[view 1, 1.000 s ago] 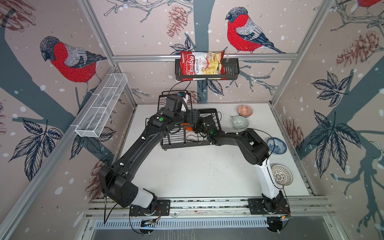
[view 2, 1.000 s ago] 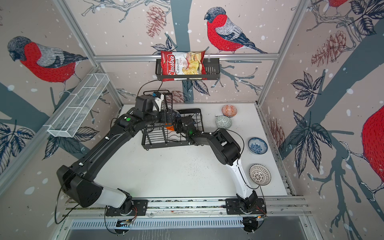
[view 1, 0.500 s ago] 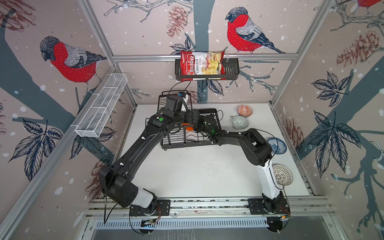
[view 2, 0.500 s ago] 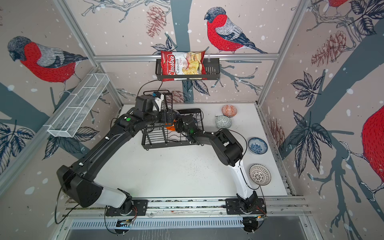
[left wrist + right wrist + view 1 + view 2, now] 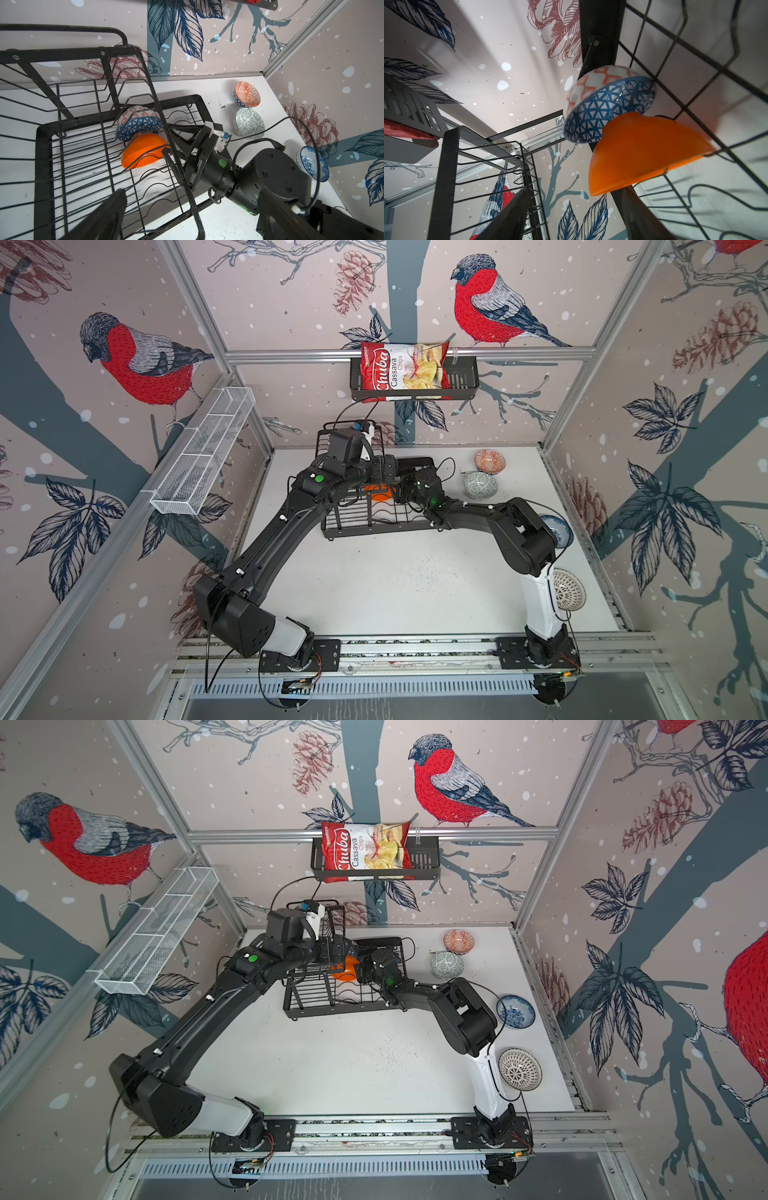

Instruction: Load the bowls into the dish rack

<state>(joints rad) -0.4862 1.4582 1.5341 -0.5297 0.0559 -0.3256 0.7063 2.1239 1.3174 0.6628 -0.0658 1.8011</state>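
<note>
The black wire dish rack (image 5: 365,526) (image 5: 328,1006) (image 5: 43,145) stands at the back. In its lower tier the plain orange bowl (image 5: 143,150) (image 5: 643,153) (image 5: 382,494) leans on edge against the dark-blue geometric bowl (image 5: 138,122) (image 5: 602,108). My right gripper (image 5: 571,207) (image 5: 172,139) is open just beside the orange bowl's rim, with one finger touching it. My left gripper (image 5: 193,195) (image 5: 382,470) hovers wide open over the rack's upper basket. On the table lie the orange-red bowl (image 5: 488,460), grey-green bowl (image 5: 480,484), blue-flower bowl (image 5: 515,1011) and lattice bowl (image 5: 519,1069).
A white mesh basket (image 5: 203,456) hangs on the left wall. A black shelf basket (image 5: 461,381) with a chips bag (image 5: 403,369) hangs on the back wall above the rack. The right arm's elbow (image 5: 528,539) partly covers the blue-flower bowl.
My right gripper's jaws have spread apart and let go of the orange bowl, which stays leaning in the rack. The right elbow has shifted slightly rightward. The left arm has not moved.
</note>
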